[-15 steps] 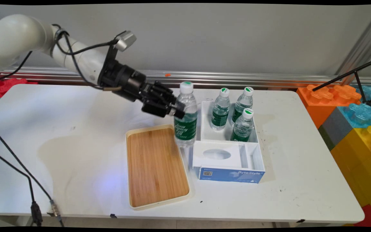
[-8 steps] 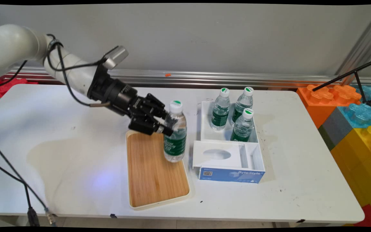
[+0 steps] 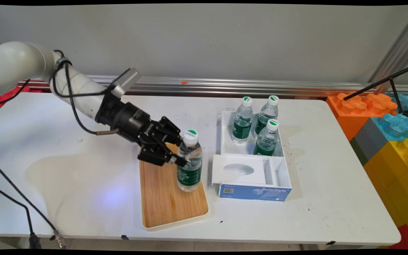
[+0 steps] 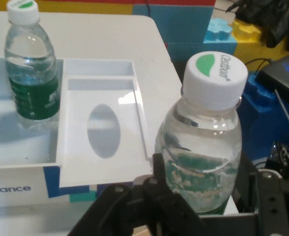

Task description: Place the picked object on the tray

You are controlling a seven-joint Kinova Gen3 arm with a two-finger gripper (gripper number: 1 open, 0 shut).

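Note:
My black gripper [image 3: 181, 156] is shut on a clear water bottle [image 3: 189, 163] with a green label and a white cap, gripping it at the shoulder. The bottle stands upright over the right side of the bamboo tray [image 3: 161, 191], at or just above its surface. In the hand view the same water bottle [image 4: 203, 147] stands in the right half, between my gripper [image 4: 198, 196] fingers. Three more bottles [image 3: 242, 120] stand in a white box [image 3: 225, 141] to the right; one bottle [image 4: 30, 69] shows at the hand view's upper left.
The white box [image 4: 105, 128] has a front section with an oval-holed lid and a blue ByteStyle front [image 3: 253, 193]. Big coloured building blocks [image 3: 388, 134] stack at the table's right edge. A metal rail [image 3: 225, 86] runs along the wall. Black cables [image 3: 20, 198] hang at the left.
The gripper has carried the bottle down and to the left, from beside the white box to over the bamboo tray. The other bottles have not moved.

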